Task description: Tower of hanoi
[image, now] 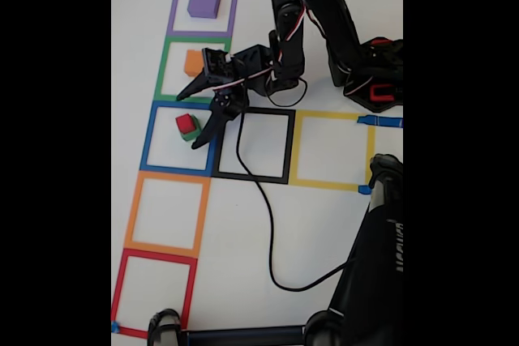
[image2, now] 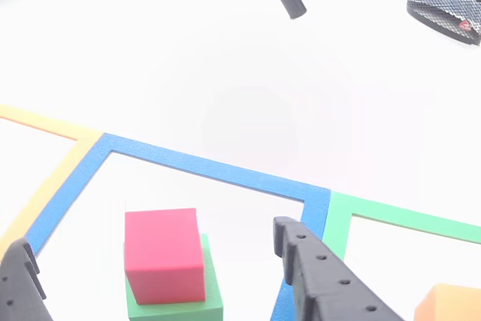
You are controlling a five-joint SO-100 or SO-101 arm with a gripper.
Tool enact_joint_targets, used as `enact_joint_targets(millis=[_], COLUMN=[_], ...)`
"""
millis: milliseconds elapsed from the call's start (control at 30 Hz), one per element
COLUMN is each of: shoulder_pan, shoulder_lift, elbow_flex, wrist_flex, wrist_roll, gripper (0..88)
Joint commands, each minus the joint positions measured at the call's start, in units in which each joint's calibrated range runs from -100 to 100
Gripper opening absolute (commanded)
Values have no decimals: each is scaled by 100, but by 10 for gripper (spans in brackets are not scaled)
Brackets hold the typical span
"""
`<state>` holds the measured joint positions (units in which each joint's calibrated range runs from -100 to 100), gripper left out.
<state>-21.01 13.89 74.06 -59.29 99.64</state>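
- Black tool (image2: 150, 276) fingers sit nearest the lens in the other view, one at the lower left edge, one (image2: 323, 276) at lower centre-right; jaws spread wide, holding nothing.
- Red cube (image2: 164, 255) sits between those fingers, stacked on the green cube (image2: 212, 295), neither finger touching it; the stack looks a bit skewed, red overhanging green on one side.
- Judgement: the wide opening straddling the stack suits either a fresh release or a coming pinch on red, can't say which.
- Both cubes lie inside the blue tape square (image2: 218, 171) on the white table (image2: 225, 73), toward its near corner in the other view.
- Fixed view shows the same: tool (image: 199, 115) angled down at the edge of the blue square (image: 150, 139), red cube (image: 186, 123) on green (image: 193, 134) just beside the lower fingertip.
- Orange cube (image2: 451, 302) sits in the next green tape square (image2: 406, 219), partly covered by the tool body in the fixed view (image: 192, 61).
- Purple cube (image: 203, 2) rests alone in the purple tape square (image: 173, 14), farthest from the stack.
- Judgement: cubes spread over three squares, small pair stacked, so the puzzle is mid-way; squares act as the pegs.
- Black cable (image: 268, 224) trails across the table from the arm, clear of the cubes.
- Orange tape square (image: 134, 208), red tape square (image: 122, 281), black tape square (image: 288, 147) and yellow tape square (image: 300, 147) hold no cubes.
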Motion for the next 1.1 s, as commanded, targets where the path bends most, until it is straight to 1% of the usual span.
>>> enact_joint_targets(millis=[0,400,1067], shoulder_pan=[-200,-507,-565], shoulder_lift=[61,198,279], elbow_flex=[-170,-206,-270], wrist_flex=[-176,-249,-290], wrist_roll=[36,36,36], gripper=[361,326,104])
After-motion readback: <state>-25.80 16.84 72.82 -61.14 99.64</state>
